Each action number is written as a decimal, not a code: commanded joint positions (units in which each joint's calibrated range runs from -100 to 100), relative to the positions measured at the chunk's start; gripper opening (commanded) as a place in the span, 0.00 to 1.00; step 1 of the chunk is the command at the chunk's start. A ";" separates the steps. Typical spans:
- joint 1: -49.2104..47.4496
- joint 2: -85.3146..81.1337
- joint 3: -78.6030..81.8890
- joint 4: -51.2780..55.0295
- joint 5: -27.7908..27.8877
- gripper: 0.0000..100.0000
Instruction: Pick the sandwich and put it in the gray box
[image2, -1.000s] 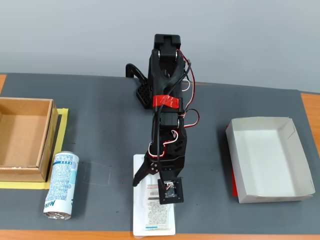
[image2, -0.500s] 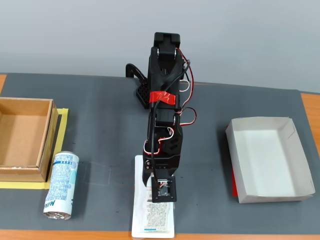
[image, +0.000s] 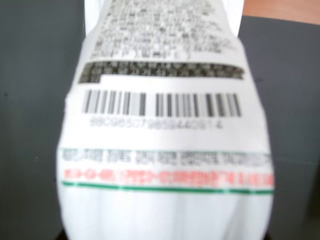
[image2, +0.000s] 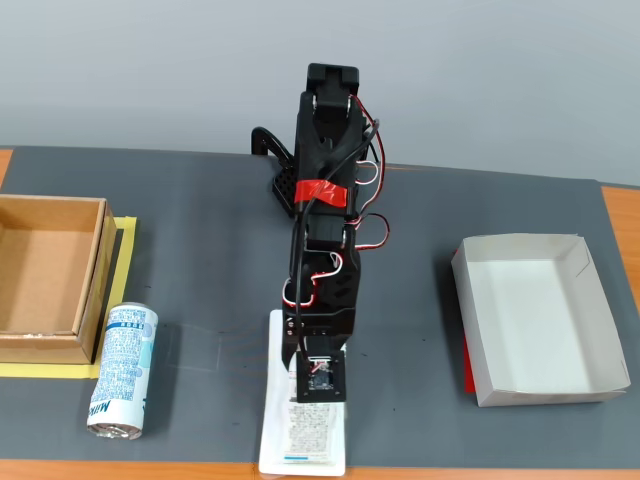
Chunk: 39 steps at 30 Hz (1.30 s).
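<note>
The fingers are lying under the arm's body, and they are clasping the sandwich (image2: 305, 435), the gripper (image2: 300, 385) sitting directly over it.

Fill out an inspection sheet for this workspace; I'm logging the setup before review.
Surface: dark gray mat over an orange tabletop.
Job's things: sandwich at the front edge, under the arm, label up; gray box on the right, empty.
Clutter: drink can lying on its side; brown cardboard box on yellow tape, left.
End effector: end effector down over the sandwich; fingers gripping it.
Cables: red, white and black wires loop along the arm.
Surroundings: plain gray wall.
</note>
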 joint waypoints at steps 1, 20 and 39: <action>-0.88 -5.97 -1.12 0.05 -0.25 0.02; -14.98 -24.46 -1.85 0.13 -0.46 0.02; -38.18 -30.22 -1.94 -0.82 -0.56 0.02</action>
